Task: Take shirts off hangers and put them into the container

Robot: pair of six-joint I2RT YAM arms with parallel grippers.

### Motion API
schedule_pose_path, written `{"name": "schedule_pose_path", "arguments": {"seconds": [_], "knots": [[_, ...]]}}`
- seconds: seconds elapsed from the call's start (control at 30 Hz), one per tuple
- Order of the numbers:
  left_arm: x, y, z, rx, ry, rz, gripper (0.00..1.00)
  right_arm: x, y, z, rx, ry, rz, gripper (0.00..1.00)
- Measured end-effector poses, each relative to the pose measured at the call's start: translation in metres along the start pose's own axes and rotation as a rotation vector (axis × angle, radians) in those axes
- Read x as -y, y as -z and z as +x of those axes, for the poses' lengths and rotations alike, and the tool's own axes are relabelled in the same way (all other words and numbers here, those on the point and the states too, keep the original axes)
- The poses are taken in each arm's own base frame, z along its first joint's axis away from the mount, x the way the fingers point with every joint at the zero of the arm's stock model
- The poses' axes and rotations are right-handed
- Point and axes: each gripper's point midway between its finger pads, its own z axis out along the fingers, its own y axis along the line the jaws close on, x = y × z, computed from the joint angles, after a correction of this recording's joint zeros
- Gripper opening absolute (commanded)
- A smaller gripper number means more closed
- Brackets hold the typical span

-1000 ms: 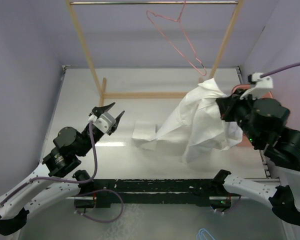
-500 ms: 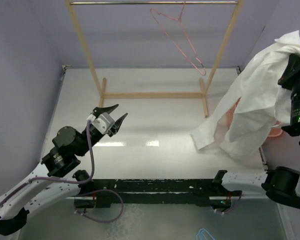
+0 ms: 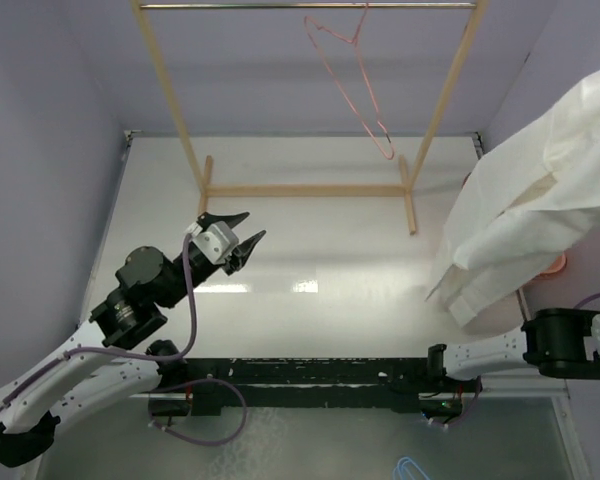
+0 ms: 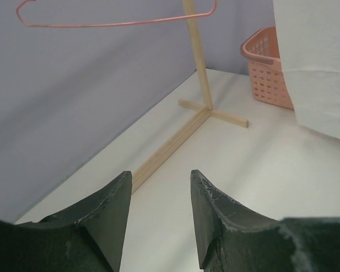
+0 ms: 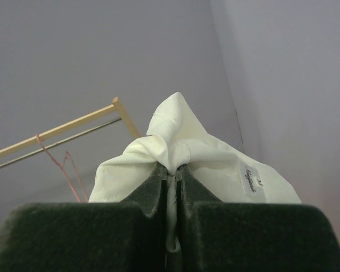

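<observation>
The white shirt hangs in the air at the right edge of the top view, its lower hem dangling just above the table. My right gripper is shut on a fold of the shirt near the neck label; in the top view the gripper itself is out of the frame. The pink wire hanger hangs bare on the rack's rail. A sliver of the salmon container shows behind the shirt; its slotted wall is plain in the left wrist view. My left gripper stands open over the table's left middle, nothing between its fingers.
The wooden rack stands across the back of the table, its metal rail on top and its foot bar ahead of my left gripper. Purple walls close in left, back and right.
My right arm has lifted the shirt off the table, up and to the right, toward the container. The left gripper has shifted slightly right. The hanger sways a little.
</observation>
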Motion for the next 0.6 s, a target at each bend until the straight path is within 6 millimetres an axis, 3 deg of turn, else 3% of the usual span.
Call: {"name": "schedule_pose_path", "arguments": {"seconds": [0.2,0.27,0.33,0.4,0.6], "knots": [[0.008,-0.007,0.006,-0.021,0.021,0.036,0.48,0.092,-0.016,0.011,-0.050,-0.220,-0.059,0.00],[0.011,-0.010,0.008,-0.029,0.025,0.047,0.48,0.106,-0.024,0.019,-0.077,-0.262,-0.085,0.00],[0.013,-0.012,0.012,-0.042,0.025,0.056,0.48,0.106,-0.031,0.026,-0.100,-0.277,-0.112,0.00],[0.014,-0.012,0.014,-0.049,0.024,0.057,0.48,0.093,-0.036,0.030,-0.120,-0.270,-0.144,0.00],[0.013,-0.012,0.014,-0.048,0.024,0.056,0.48,0.025,-0.025,0.029,-0.117,-0.119,-0.201,0.00]]}}
